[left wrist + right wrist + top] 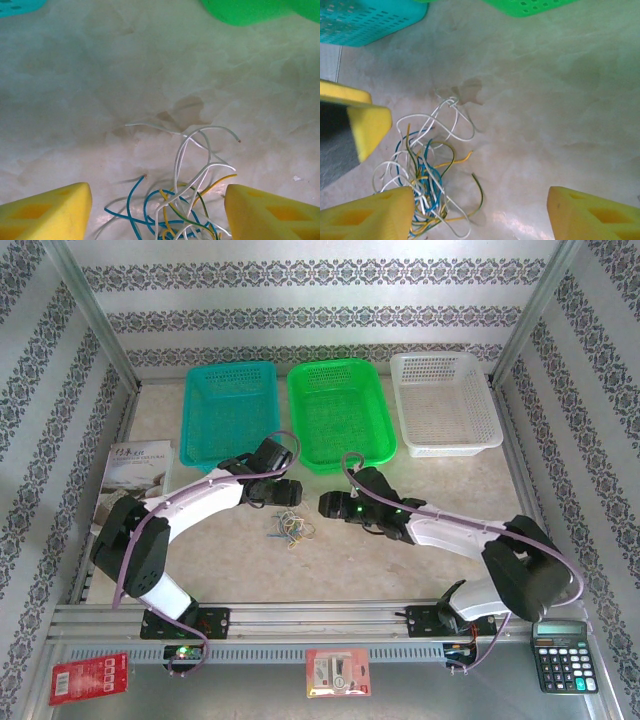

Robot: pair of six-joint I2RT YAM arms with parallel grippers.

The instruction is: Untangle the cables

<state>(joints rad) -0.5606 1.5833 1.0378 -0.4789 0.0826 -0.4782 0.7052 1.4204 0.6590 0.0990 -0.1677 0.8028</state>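
Note:
The cables lie as a small loose tangle of white, blue and yellow-green cords on the pale tabletop, between the two arms. My left gripper hovers just behind the tangle. In the left wrist view its yellow fingers stand wide apart, and the cables lie on the table between them, unclamped. My right gripper is to the right of the tangle. In the right wrist view it is open, and the cables spread beside its left finger.
Three baskets stand in a row at the back: teal, green and white. A booklet lies at the left. A calculator, a red pack and a card sit along the near rail.

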